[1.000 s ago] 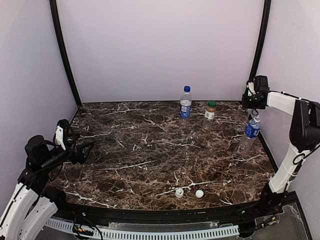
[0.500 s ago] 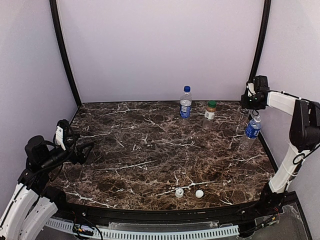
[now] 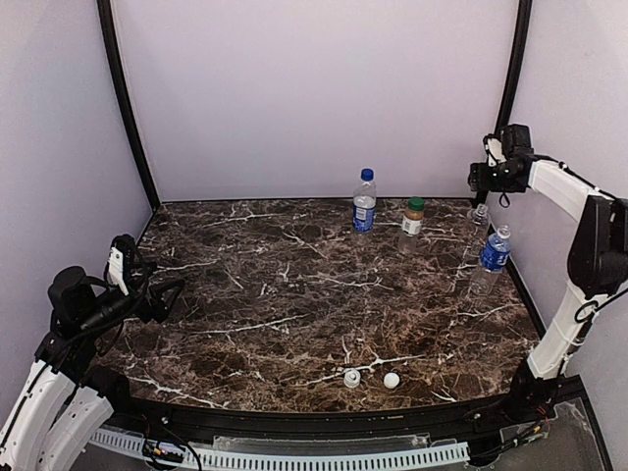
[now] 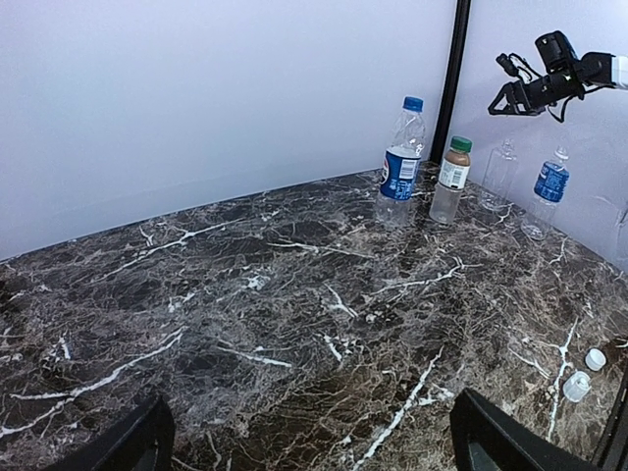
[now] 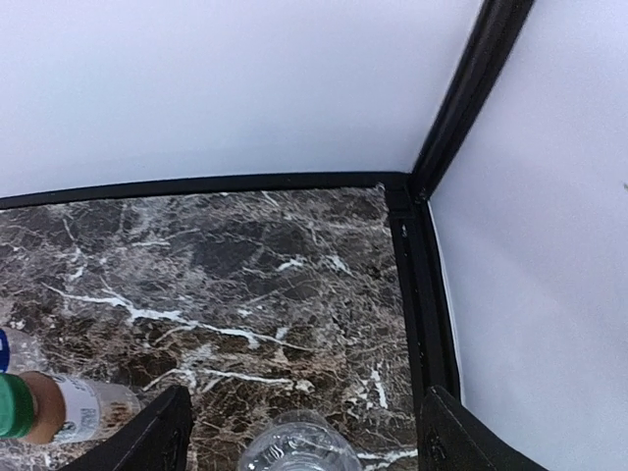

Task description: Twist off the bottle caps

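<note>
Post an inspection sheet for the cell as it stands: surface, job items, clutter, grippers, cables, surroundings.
surface: dark veined marble table, no spills seen.
job's things: blue-capped bottle and green-capped bottle upright at the back, capped; plain bottle and blue-label bottle upright at the right edge, apparently uncapped; white cap and second white cap loose near the front edge.
clutter: nothing seen.
grippers: left gripper open, holding nothing, raised over the left side; right gripper open, raised above the plain bottle.
cables: black cable looped at the right arm's elbow, off the table.
surroundings: white walls, black frame posts.
</note>
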{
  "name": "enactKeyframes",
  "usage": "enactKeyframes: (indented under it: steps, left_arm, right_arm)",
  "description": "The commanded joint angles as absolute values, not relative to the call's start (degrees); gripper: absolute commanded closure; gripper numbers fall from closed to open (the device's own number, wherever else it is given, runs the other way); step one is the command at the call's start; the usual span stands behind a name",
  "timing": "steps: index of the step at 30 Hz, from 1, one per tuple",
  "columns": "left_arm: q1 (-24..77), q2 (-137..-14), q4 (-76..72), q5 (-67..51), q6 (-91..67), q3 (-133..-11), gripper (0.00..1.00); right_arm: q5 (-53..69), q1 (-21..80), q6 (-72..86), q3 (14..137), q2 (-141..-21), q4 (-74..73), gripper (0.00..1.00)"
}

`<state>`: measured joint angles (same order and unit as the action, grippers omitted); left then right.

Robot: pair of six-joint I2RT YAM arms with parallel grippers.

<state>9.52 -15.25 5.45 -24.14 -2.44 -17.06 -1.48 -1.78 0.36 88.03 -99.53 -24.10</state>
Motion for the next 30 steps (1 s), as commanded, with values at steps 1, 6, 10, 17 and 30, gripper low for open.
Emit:
enactKeyframes:
  steps: [1, 6, 10, 17, 30]
  left_arm:
    - [9.1, -14.6, 3.8, -25.0, -3.1, -16.0, 0.01]
    - [8.5, -14.2, 3.9, -24.9, -3.1, -16.1, 0.01]
    - [8.3, -14.5, 3.9, -25.1, -3.1, -16.0, 0.01]
    - [8.1, -14.5, 3.8, -25.5, -3.1, -15.9, 0.01]
    - [8.0, -14.5, 3.6, -26.0, -3.1, -15.7, 0.01]
  right_arm:
    - [3.4, 5.1, -4.2, 91.7, -97.4, -27.9, 0.22]
    - [1.6, 12.5, -3.6, 92.3, -97.6, -30.6, 0.01]
    - [-1.8, 15.7, -1.9, 93.9, -100.2, -33.6, 0.01]
    - [-2.2, 17.4, -1.0, 100.3, -108.0, -40.2, 0.05]
    - [-0.3, 18.9, -1.2, 105.0, -113.6, -41.5, 0.33]
